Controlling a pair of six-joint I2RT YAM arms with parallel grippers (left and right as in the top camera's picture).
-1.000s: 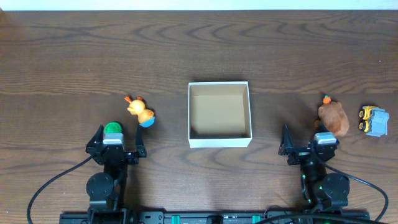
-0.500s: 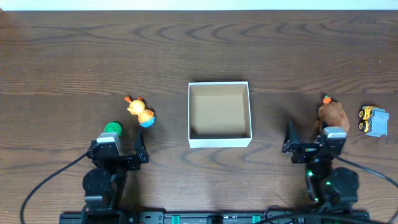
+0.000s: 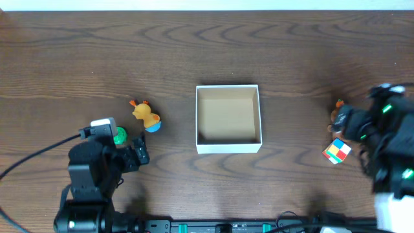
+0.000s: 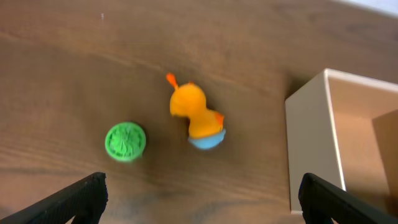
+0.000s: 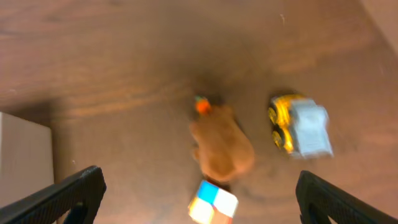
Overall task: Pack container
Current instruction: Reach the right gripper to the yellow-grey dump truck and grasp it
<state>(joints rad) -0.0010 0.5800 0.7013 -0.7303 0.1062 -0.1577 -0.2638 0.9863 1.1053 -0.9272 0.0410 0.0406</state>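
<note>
Centre the wide-spread left gripper (image 4: 202,202) over the orange duck (image 4: 196,118), left of the empty mid-table container (image 3: 228,148); lower straight, pinch its body. Leave the equally spread right gripper (image 5: 200,180) right of it.

dark wood-grain table (image 3: 97,52), evenly lit

truck (image 5: 301,126): blurred; overhead, hidden under right arm (image 3: 391,145)
brown toy (image 5: 221,146): blurred; overhead, mostly covered
green disc (image 3: 120,136): partly under left arm (image 3: 90,171)
container (image 4: 311,155): cut by left wrist view's right edge
</note>
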